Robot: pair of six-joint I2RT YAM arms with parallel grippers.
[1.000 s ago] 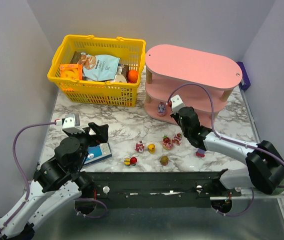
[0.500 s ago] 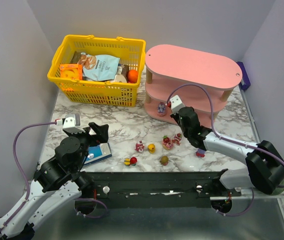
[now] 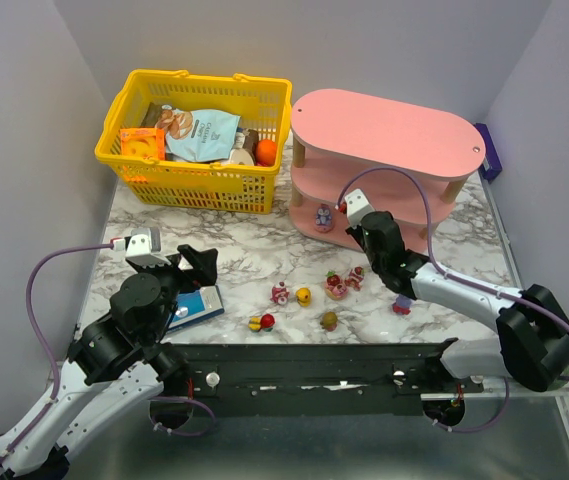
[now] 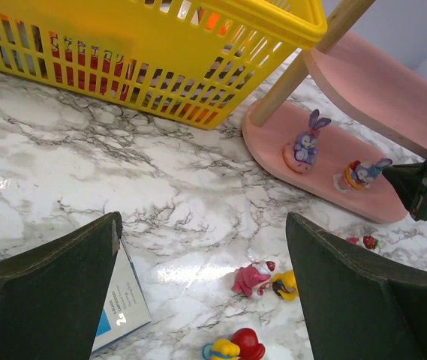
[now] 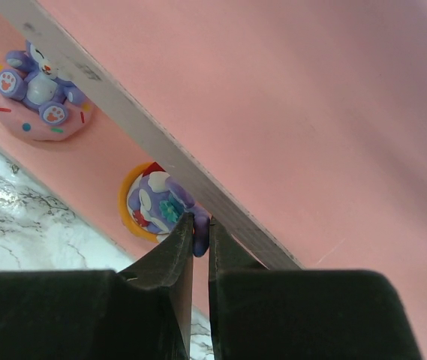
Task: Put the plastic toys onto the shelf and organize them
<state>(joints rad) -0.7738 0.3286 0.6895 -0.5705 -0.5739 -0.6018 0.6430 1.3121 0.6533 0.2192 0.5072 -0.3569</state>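
Note:
The pink shelf (image 3: 389, 125) stands at the back right. My right gripper (image 5: 199, 225) reaches into its bottom tier (image 5: 288, 112) and is shut on the ear of a purple bunny toy (image 5: 153, 201) that rests on that tier. A second purple bunny on a pink donut (image 5: 39, 94) sits to its left and also shows in the top view (image 3: 323, 215). Several small toys lie on the marble, among them a pink one (image 3: 281, 293), a yellow one (image 3: 304, 296) and a red-and-yellow one (image 3: 261, 322). My left gripper (image 4: 205, 292) is open and empty above the table's left side.
A yellow mesh basket (image 3: 129, 160) with snack packets stands at the back left, beside the shelf. A flat blue box (image 3: 196, 305) lies under my left gripper. More toys (image 3: 336, 285) (image 3: 402, 305) lie below my right arm. A dark purple object (image 3: 491, 150) sits behind the shelf's right end.
My right gripper has edged slightly right and deeper along the shelf's bottom tier with the purple bunny. The left arm has not moved.

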